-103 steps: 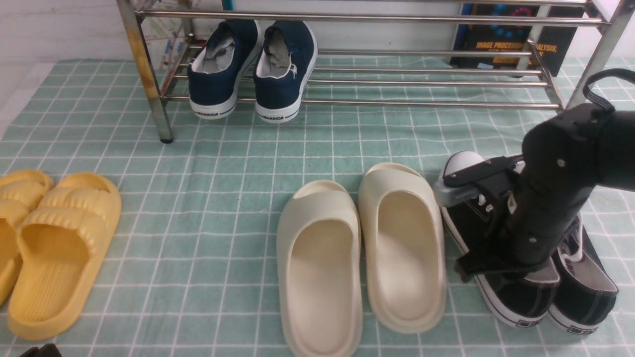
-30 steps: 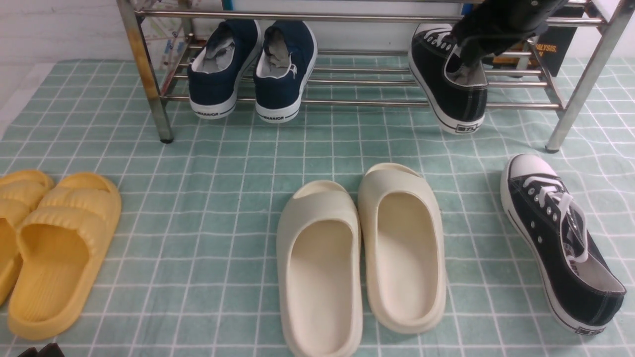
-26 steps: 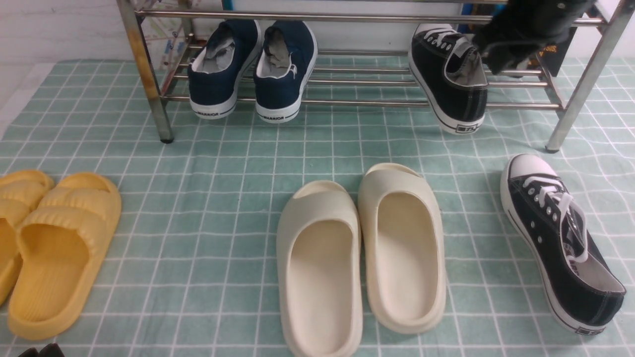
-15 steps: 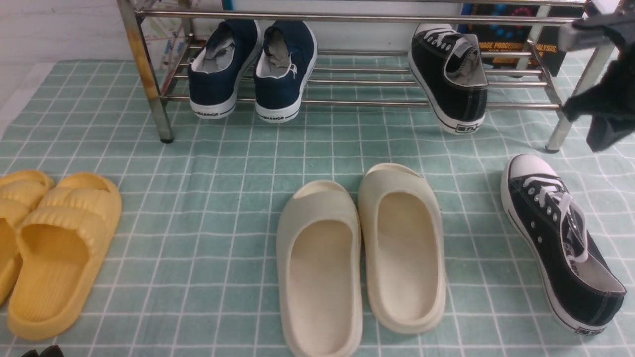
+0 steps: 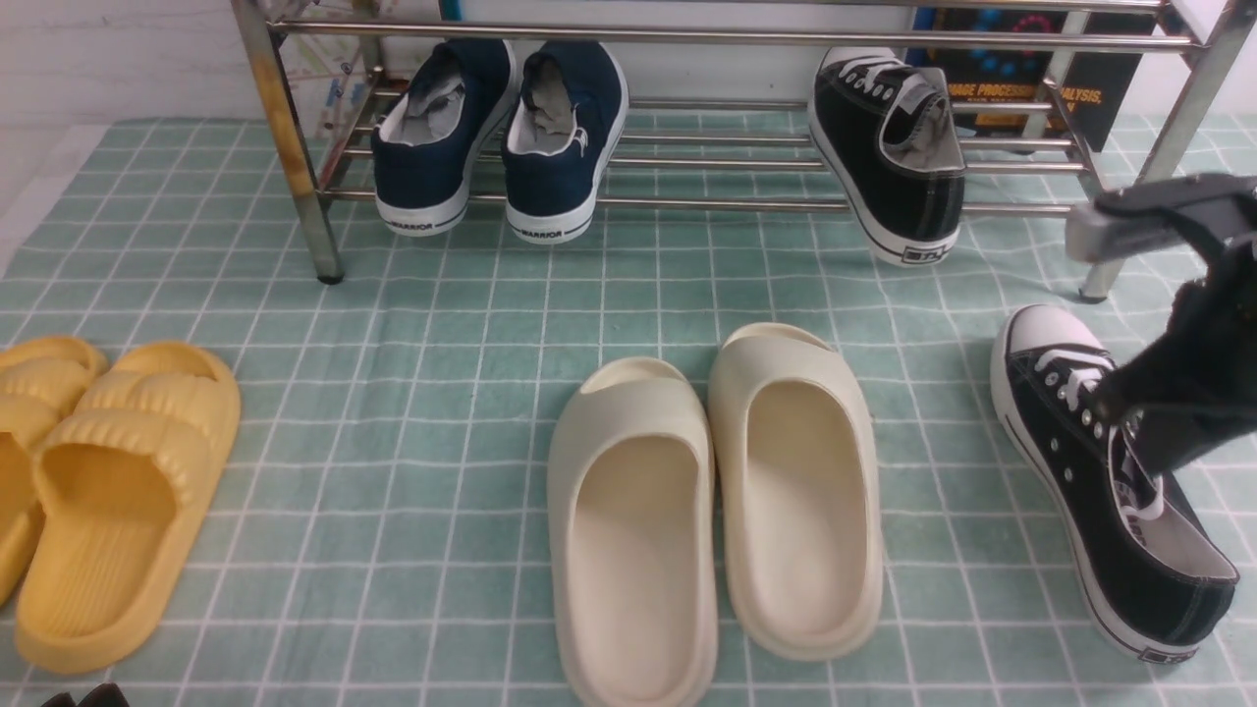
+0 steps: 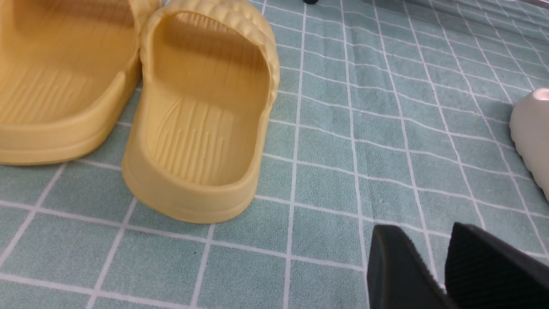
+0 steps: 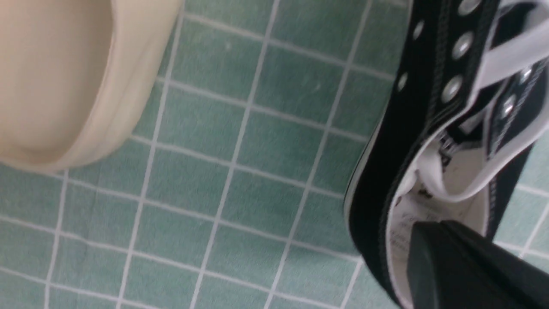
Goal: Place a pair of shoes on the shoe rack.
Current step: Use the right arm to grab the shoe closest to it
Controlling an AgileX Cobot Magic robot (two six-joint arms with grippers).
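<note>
One of two placed, judging by the black sneaker resting on the shoe rack in the upper right of the frame, with the second black sneaker on the cloth, at the right side. Likely to go wrong first at the grasp: clenched at the right gripper, holding nothing, so needing to spread before the descent or liable to butt against the collar and shove the shoe askew. Could also hook the loose laces, given how close to the opening, and drag the shoe by a loop rather than by its side. Might tip or slip during a lift if caught only at the heel, because of the long toe. On the rack, risky to set down too near the first sneaker or the leg, for fear of nudging the placed one or knocking the metal. Released at the left gripper, with fingers apart and gripping nothing, near the yellow slippers. As for holders, to be counted on the lower rack shelf: two navy sneakers at upper left and the lone black one. Inside the loose sneaker, to be seen: pale lining and a drooping loop of lace. In the cream slides, nothing visible.
</note>
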